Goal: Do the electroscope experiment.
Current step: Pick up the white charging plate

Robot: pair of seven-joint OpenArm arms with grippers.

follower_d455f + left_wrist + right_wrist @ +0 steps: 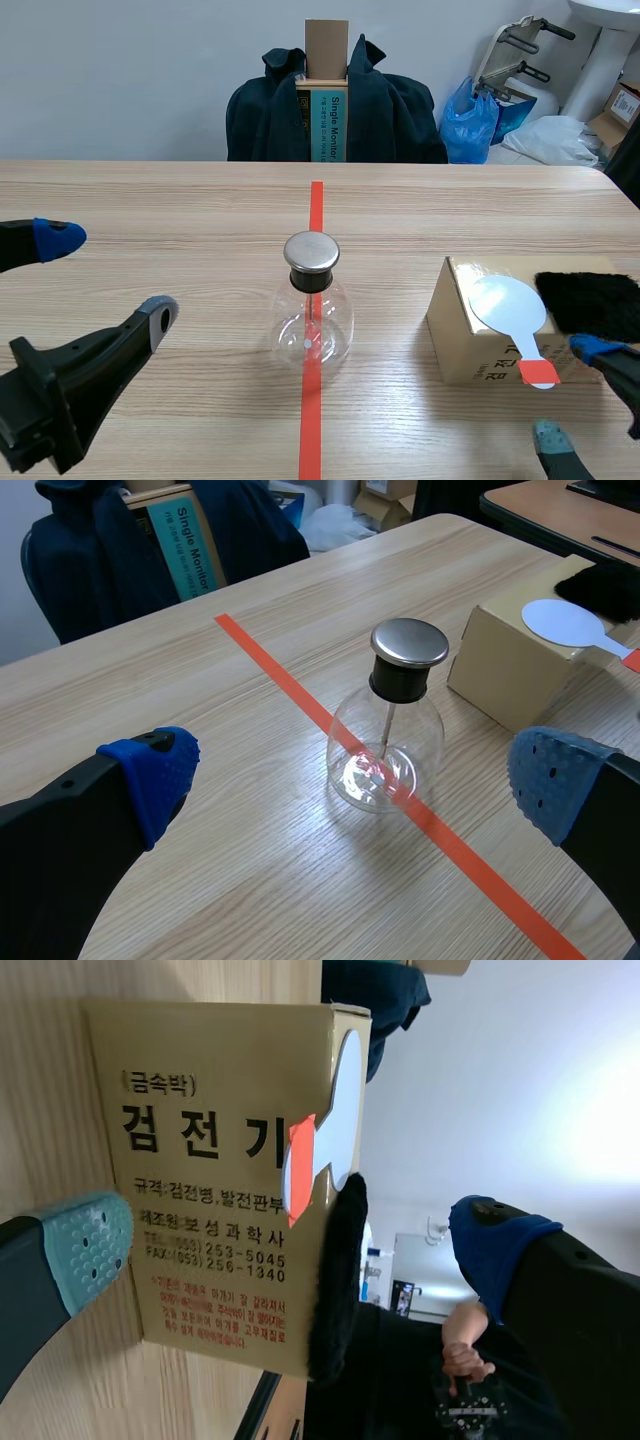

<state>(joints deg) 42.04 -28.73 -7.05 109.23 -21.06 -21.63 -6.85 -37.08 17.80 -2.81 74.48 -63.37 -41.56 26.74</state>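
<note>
The electroscope, a clear glass flask with a black stopper and a round metal cap, stands on the red tape line at mid-table; it sits ahead of my open left gripper. A tan cardboard box lies to its right, carrying a white paddle with a red handle tip and a black fur cloth. My right gripper is open at the box's near right corner, turned on its side. In the right wrist view the box, the paddle and the cloth lie ahead of the fingers.
Behind the far table edge stands a chair draped with a dark jacket and holding a cardboard box. Bags and boxes sit on the floor at the back right. The left gripper hangs over the table's left side.
</note>
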